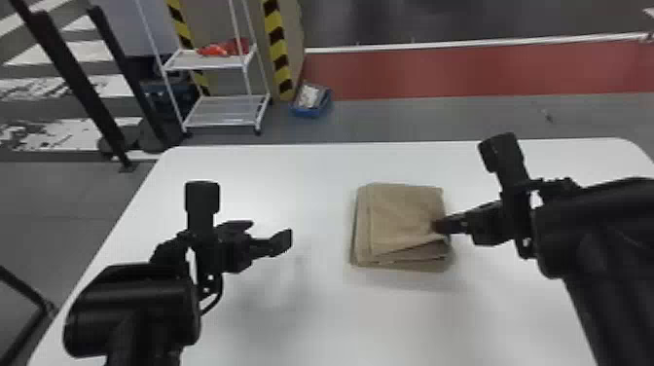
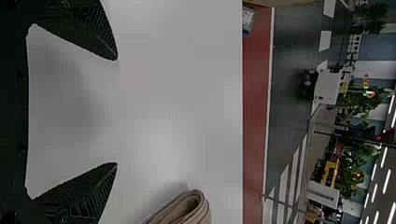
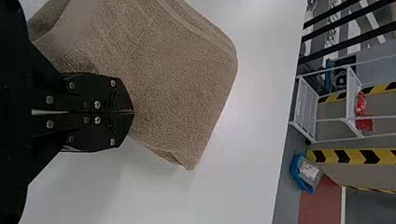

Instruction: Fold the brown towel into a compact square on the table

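The brown towel (image 1: 406,219) lies on the table as a layered, roughly square stack, its lower layers fanned out slightly along the near edge. At its right side is my right gripper (image 1: 440,226), fingertips against the top layer, which creases there. In the right wrist view the right gripper (image 3: 132,112) has its fingers together over the towel (image 3: 173,79); whether cloth is pinched between them I cannot tell. My left gripper (image 1: 282,238) is over the table, left of the towel and apart from it. From its own wrist camera, the left gripper (image 2: 116,112) is open, with the towel's rolled edge (image 2: 187,210) farther off.
The white table (image 1: 292,316) extends around the towel on all sides. Beyond its far edge stand a white wire rack (image 1: 219,114) and a blue bin (image 1: 311,101) on the floor.
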Tool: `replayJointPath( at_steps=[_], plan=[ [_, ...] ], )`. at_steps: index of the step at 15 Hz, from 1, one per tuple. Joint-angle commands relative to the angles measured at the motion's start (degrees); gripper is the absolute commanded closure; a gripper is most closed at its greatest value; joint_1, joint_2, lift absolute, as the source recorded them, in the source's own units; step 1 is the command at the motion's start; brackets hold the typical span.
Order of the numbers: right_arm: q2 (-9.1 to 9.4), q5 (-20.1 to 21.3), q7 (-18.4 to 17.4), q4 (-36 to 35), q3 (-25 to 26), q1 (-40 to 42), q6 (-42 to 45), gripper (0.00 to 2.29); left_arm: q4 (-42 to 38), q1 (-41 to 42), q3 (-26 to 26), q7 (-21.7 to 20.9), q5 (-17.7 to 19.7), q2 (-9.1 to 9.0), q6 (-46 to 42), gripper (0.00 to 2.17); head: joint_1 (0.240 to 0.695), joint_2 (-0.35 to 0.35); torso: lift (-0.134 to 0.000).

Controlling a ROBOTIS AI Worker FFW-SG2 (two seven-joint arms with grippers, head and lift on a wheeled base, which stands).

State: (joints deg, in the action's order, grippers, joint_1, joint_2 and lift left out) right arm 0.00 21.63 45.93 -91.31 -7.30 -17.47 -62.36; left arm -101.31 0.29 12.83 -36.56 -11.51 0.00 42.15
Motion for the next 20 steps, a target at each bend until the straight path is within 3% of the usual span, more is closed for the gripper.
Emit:
replayJointPath(
  at_steps=[1, 2, 3, 4, 5, 6, 8, 10, 13, 17, 20],
  plan=[
    [0.05, -2.6, 0.7, -7.9, 2.7, 2.8, 0.0, 2.18, -0.8, 0.6, 0.1, 0.1, 0.1, -0.15, 0.2, 0.07, 0.695, 0.147, -0.124],
    [0.05, -5.4, 0.3, -12.7, 4.4, 5.0, 2.8, 2.08, -1.3, 0.8, 0.1, 0.4, 0.2, -0.15, 0.0, 0.07, 0.695, 0.147, -0.124],
    [0.05, -9.7, -2.9, -18.0, 6.1, 8.9, 11.9, 1.83, -1.5, 1.2, 0.3, 0.8, 1.1, -0.15, -2.1, 0.07, 0.695, 0.147, -0.124],
    [0.05, -12.9, -6.4, -21.7, 7.1, 12.3, 16.5, 1.38, -1.8, 2.3, 0.3, 1.6, 3.4, -0.15, -7.7, 0.05, 0.695, 0.147, -0.124],
    [0.05, -14.4, -8.6, -24.0, 8.1, 15.5, 20.6, 0.54, -1.8, 3.6, 0.3, 1.8, 5.3, -0.15, -14.1, 0.05, 0.695, 0.141, -0.124],
    [0.05, -15.4, -10.6, -24.8, 8.7, 18.5, 26.4, 0.10, -1.7, 4.6, 0.2, 2.0, 6.7, -0.15, -18.8, 0.05, 0.695, 0.134, -0.124],
    [0.05, -20.0, -14.9, -25.4, 12.0, 25.2, 36.9, 0.02, -2.2, 8.1, -0.1, 4.6, 10.4, -0.15, -26.2, 0.06, 0.695, 0.116, -0.124],
    [0.05, -20.7, -20.3, -26.9, 13.4, 31.5, 41.7, 0.03, -2.7, 13.2, -0.4, 7.4, 13.7, -0.15, -38.7, 0.07, 0.695, 0.095, -0.124],
    [0.05, -21.4, -27.3, -27.8, 14.7, 41.2, 60.5, 0.04, -4.4, 21.9, -1.8, 13.5, 16.7, -0.15, -59.1, 0.07, 0.695, 0.051, -0.124],
    [0.05, -21.6, -30.2, -28.0, 17.1, 47.5, 68.2, 0.06, -8.0, 28.4, -2.6, 17.8, 14.9, -0.15, -62.1, 0.07, 0.695, 0.017, -0.124],
    [0.05, -21.6, -32.1, -28.0, 17.1, 48.8, 67.5, 0.06, -10.7, 29.9, -3.6, 18.4, 11.9, -0.15, -55.4, 0.08, 0.695, -0.005, -0.124]
  ],
)
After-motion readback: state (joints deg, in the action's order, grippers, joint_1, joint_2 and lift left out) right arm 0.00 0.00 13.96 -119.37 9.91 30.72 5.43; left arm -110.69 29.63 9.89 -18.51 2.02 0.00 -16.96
